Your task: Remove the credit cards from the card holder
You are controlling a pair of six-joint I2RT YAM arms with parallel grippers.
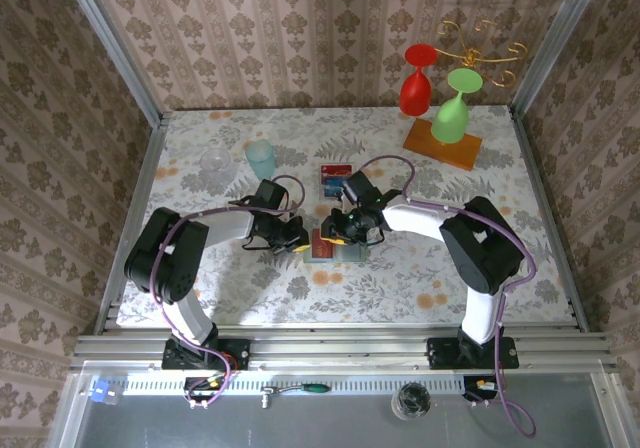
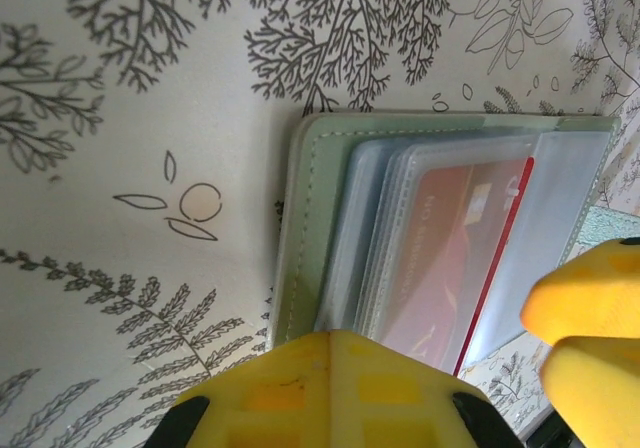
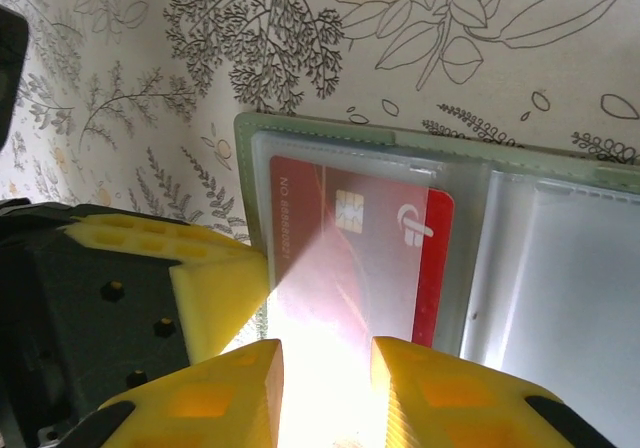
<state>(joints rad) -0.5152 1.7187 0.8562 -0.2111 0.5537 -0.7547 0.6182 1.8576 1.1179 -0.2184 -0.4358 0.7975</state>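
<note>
Bearing "NO" and digits: sleeved red card (image 3: 345,258)

Left wrist: pointing steeply down, very close over card holder (image 2: 305,228). Right wrist: likewise close and steep, apparently facing much same way, holder's edge at left in both. Top external: fixed high behind arm bases, tilted down over whole table (image 1: 560,228); far, holder tiny. Shared: all three catch holder; wrist views overlap on red card (image 3: 320,198).

Left pincer (image 1: 292,236), right pincer (image 3: 325,368) at card holder's left end (near side free).
</note>
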